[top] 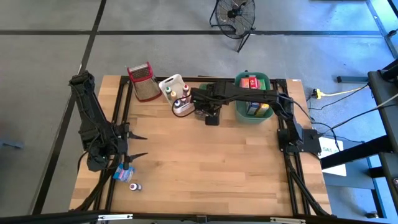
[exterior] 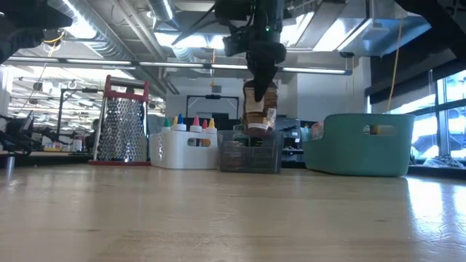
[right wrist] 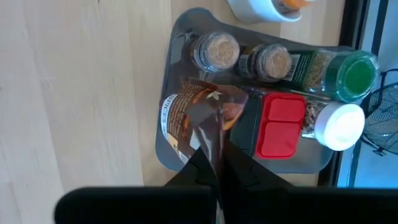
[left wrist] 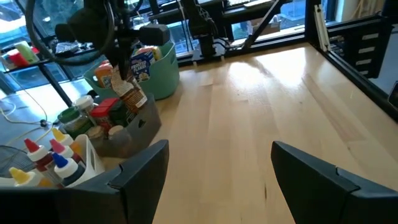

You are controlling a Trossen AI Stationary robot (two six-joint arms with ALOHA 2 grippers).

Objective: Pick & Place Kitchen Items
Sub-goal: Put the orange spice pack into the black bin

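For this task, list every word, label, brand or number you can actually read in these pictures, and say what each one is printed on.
"SPICES": only partly legible, on the edge of the brown pouch pinched in the right gripper fingers.
Green-capped bottle label: print too small to read.
Blue box in the teal tub: lettering blurred.
"SAF…": only partly legible, on the white sign beside the right end of the table.
Nothing else carries readable text.

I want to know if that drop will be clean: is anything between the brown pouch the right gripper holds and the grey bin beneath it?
Nothing visible. The right gripper holds the brown pouch directly above the grey bin, over its free end beside the spice jars.
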